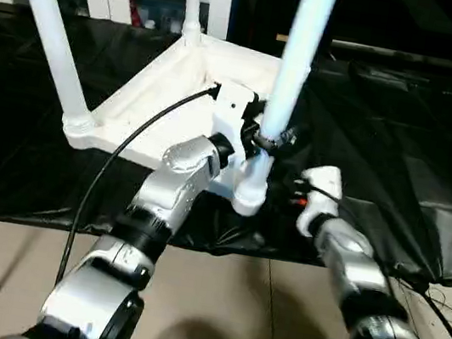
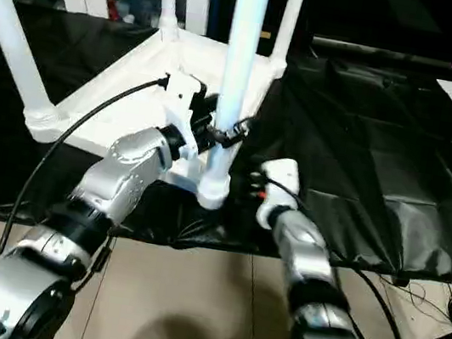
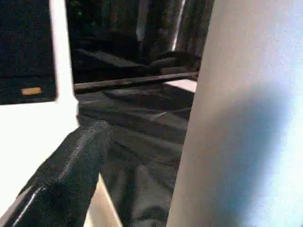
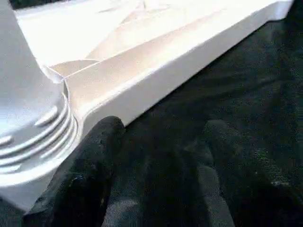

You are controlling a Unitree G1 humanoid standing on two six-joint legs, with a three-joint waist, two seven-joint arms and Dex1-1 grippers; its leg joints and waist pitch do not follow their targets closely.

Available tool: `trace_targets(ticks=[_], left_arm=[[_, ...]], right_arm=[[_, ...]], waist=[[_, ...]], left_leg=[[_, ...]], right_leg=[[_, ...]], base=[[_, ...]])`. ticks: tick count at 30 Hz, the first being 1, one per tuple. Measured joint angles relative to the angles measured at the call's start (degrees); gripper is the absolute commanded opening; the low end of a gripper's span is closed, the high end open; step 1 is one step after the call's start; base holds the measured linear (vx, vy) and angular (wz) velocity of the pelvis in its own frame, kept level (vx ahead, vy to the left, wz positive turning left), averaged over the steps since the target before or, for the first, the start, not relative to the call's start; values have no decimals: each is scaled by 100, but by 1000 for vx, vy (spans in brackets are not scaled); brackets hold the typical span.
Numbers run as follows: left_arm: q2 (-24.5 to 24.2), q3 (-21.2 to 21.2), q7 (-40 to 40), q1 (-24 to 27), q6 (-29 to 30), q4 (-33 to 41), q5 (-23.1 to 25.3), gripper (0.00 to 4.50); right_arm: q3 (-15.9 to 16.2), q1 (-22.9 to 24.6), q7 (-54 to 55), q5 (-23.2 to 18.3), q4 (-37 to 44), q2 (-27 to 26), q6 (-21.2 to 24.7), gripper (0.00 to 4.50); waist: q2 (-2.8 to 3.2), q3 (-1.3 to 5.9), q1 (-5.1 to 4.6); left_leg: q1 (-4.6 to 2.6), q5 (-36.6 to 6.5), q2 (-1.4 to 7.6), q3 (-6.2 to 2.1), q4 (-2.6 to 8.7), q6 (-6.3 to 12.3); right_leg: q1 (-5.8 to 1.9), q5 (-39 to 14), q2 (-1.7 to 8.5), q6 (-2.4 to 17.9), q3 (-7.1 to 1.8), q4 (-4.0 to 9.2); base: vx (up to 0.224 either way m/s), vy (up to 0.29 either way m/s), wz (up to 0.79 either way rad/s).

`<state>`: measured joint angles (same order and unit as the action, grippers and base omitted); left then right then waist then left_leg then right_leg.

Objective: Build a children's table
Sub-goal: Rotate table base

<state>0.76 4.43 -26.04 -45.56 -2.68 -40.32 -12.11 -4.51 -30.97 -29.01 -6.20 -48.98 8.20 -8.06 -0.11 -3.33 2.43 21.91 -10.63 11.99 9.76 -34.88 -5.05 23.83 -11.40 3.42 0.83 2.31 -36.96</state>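
Our left gripper (image 1: 267, 138) stood wide open around the near leg (image 1: 300, 52), its black fingers (image 3: 71, 165) on either side of the tube just above the corner socket, not clamped on it. Our right gripper (image 4: 156, 175) hung partly open and empty beside that same corner, low over the black cloth (image 1: 382, 160). We saw the white tabletop (image 1: 160, 99) lying upside down on the cloth, with legs standing up from its corners.

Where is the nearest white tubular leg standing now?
In the left eye view, the white tubular plastic leg stands upright in the near corner socket of the white plastic tabletop, between both tools.
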Motion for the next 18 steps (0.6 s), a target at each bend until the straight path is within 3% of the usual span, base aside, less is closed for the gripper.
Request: trace_targets(ticks=[5,8,14,18], left_arm=[[75,-24,145,248,-224,140,45,445],[65,-50,1,1006,-224,838,-92,445],[-516,-4,-348,2531,224,2816,-381,445],[-786,-99,23,3558,459,4030,-179,445]], right_arm=[[-49,798,64,-112,1296,58,304,312],[-166,1359,245,-248,2266,90,556,312],[-174,2388,487,-294,3924,119,1205,312],[-29,2987,617,-291,4839,96,1703,312]], waist=[[43,6,3],[121,8,-6],[128,9,-30],[130,10,-32]], left_leg=[[1,0,0,-7,3,0],[-6,0,-2,-7,31,0],[2,0,7,-9,84,-2],[6,-1,7,-8,85,-2]], right_leg=[[-6,2,0,-4,-3,11],[-17,8,0,-13,-6,47],[-5,6,-16,-27,8,88],[-16,2,-13,-35,4,124]], base=[[0,0,0],[0,0,0],[0,0,0],[0,0,0]])
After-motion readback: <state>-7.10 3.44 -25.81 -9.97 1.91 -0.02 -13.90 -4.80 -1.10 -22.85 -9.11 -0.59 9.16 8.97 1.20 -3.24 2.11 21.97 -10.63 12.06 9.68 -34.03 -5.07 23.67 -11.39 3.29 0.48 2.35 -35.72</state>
